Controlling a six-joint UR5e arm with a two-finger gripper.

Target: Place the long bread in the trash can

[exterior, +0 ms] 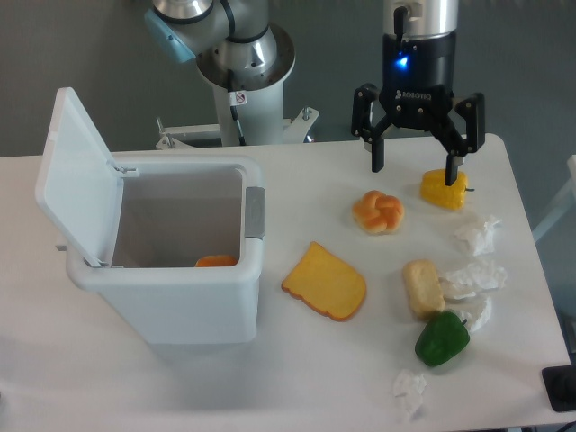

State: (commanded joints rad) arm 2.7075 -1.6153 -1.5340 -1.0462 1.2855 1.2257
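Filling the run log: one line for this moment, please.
gripper: open, empty, above table | bread: in bin | lid: open

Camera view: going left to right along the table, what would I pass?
trash can → long bread inside it → toast slice → knotted bun → pale bread block → yellow pepper

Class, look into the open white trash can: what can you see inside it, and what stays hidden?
Inside the trash can, an orange rounded piece, likely the long bread, shows above the front wall. That wall hides the rest of it and the floor.
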